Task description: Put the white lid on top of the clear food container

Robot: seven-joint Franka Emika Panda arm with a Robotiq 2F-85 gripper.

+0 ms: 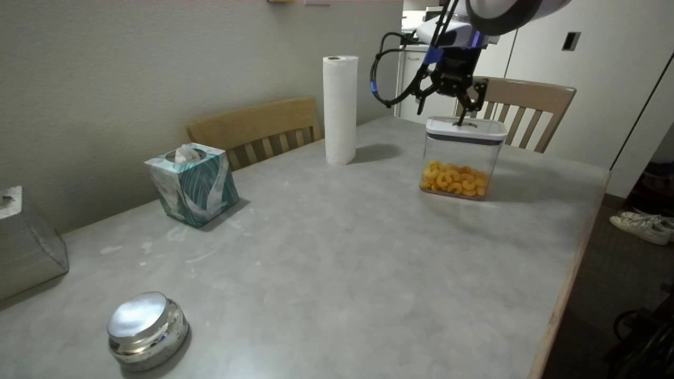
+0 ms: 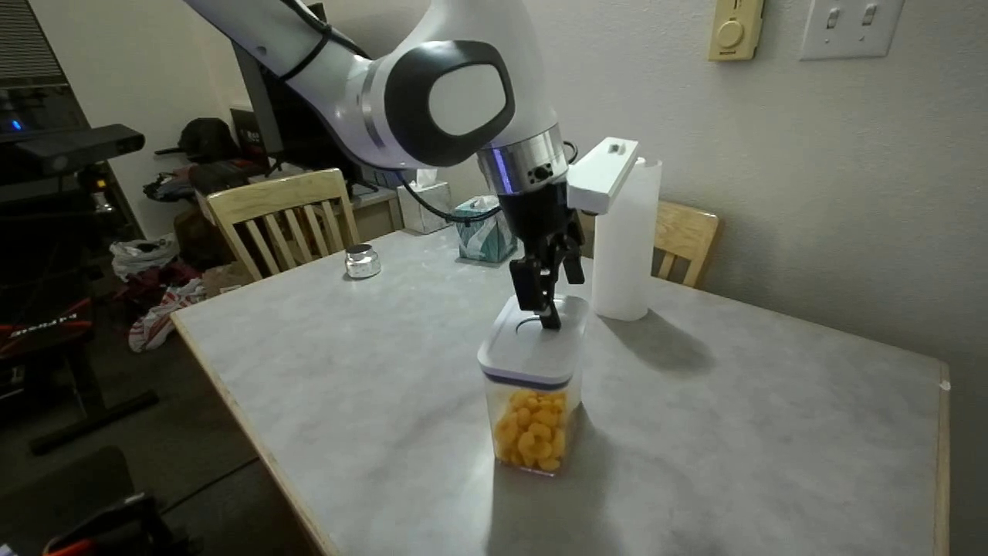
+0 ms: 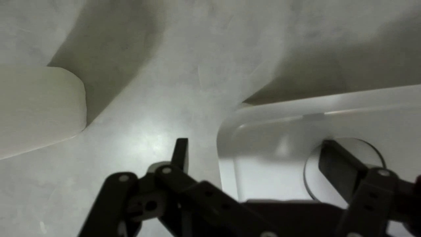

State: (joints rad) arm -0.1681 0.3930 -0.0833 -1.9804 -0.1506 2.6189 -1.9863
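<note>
Holding my gripper [image 3: 255, 145] wide open with nothing in it, white lid [image 2: 525, 351] sitting flat on the clear tub [image 1: 461, 152].
One fingertip [image 3: 333, 158] is hanging right at the lid's button [image 3: 360, 151] (can't tell if it's touching), the other out past the lid's edge. I'm guessing that's because pushing the button is what's sealing this thing, and the lid's already looking level.
</note>
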